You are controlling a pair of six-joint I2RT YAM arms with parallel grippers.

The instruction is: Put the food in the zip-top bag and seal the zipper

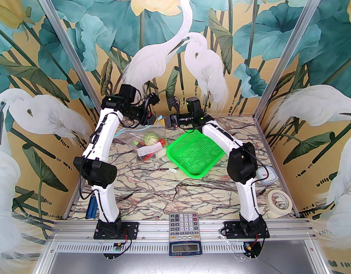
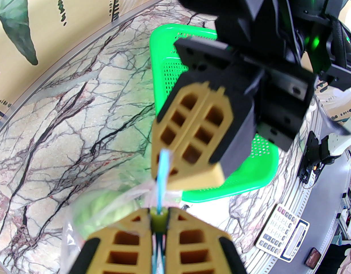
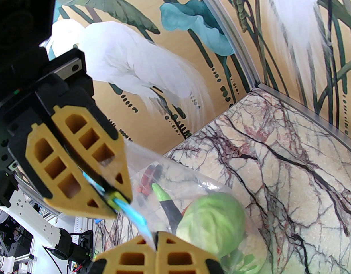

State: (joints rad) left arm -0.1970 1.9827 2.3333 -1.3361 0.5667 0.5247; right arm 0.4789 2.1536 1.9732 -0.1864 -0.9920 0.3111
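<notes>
Left pincer [image 2: 158, 213] and right pincer [image 3: 156, 240] clamp the zipper [image 2: 164, 167] between them.

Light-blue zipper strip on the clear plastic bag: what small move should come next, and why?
Probably slide the left gripper along the light-blue zipper strip, away from the right gripper. Both are shut on it close together, the toy vegetables sit inside the clear plastic bag, and I cannot tell that the mouth is sealed.
</notes>
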